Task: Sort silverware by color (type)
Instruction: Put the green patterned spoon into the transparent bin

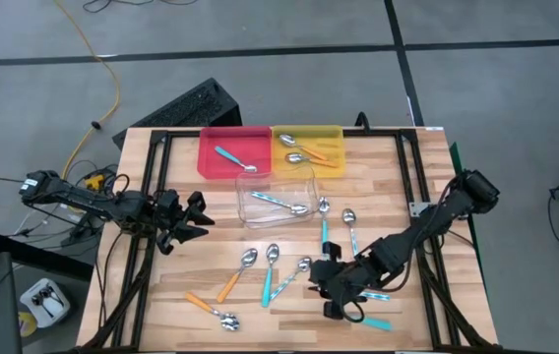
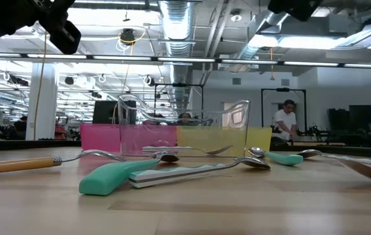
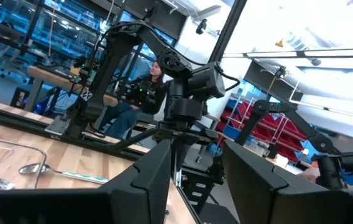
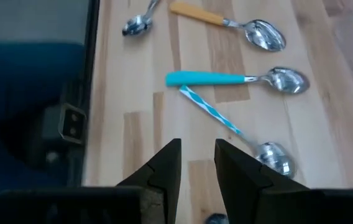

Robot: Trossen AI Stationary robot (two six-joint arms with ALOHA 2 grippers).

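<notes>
Several spoons lie loose on the wooden table. An orange-handled spoon [image 4: 226, 22], a teal-handled spoon [image 4: 226, 79] and a pale blue striped spoon [image 4: 217, 114] lie flat just ahead of my right gripper [image 4: 196, 149]. That gripper hovers above the table's near right part [image 1: 327, 285], tilted down and open with nothing between its fingers. More spoons lie by it [image 1: 376, 323]. My left gripper [image 1: 199, 211] waits raised at the table's left edge, open and empty [image 3: 195, 152]. One teal spoon [image 1: 230, 157] lies in the red tray, orange spoons [image 1: 304, 149] in the yellow tray, and a striped spoon [image 1: 279, 202] in the clear tray.
The red tray [image 1: 211, 167], yellow tray [image 1: 331, 133] and clear tray [image 1: 250, 211] stand together at the table's far middle. A teal spoon and a striped spoon lie right of the clear tray. An orange spoon [image 1: 211, 310] lies near the front left. A person sits beyond the table [image 2: 282, 124].
</notes>
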